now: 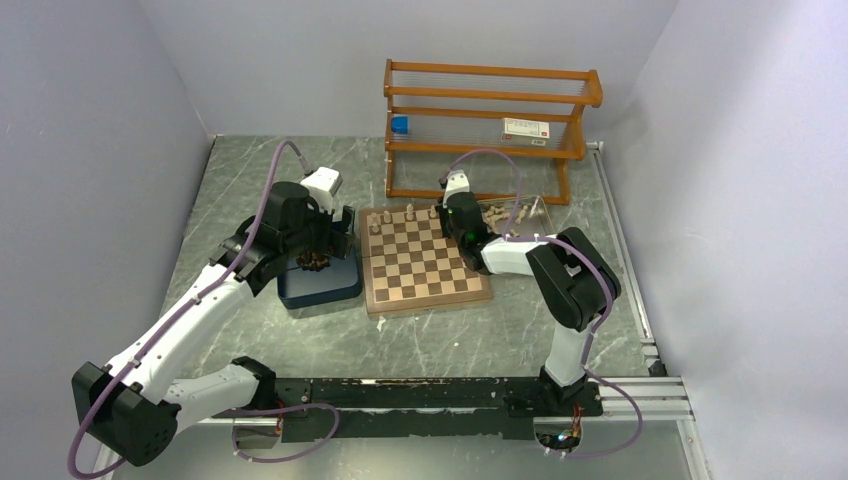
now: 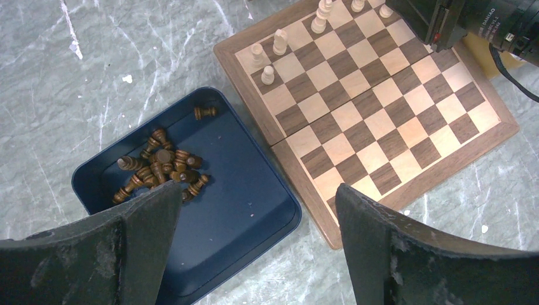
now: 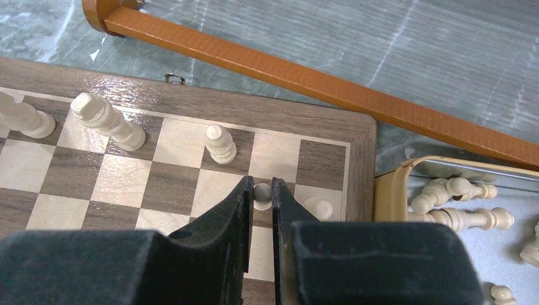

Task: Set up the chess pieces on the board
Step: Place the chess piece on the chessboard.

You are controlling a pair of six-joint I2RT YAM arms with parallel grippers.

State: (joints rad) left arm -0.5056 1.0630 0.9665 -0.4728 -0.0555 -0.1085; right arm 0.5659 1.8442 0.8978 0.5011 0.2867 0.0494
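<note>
Pinching a cream pawn [image 3: 262,193] on the board [image 3: 121,184], right gripper [image 3: 260,189], left gripper [image 2: 257,194] wide, shelf label [image 1: 525,128] blurred

- One board [image 1: 425,265].
- Two trays: a dark blue tray [image 2: 248,184] and a tan tray [image 3: 389,184].
- Five cream pieces [image 3: 219,145] on the board in the right wrist view.
- A heap of dark pieces [image 2: 162,166], too tangled to count.
- One wooden rack [image 1: 480,98].
</note>
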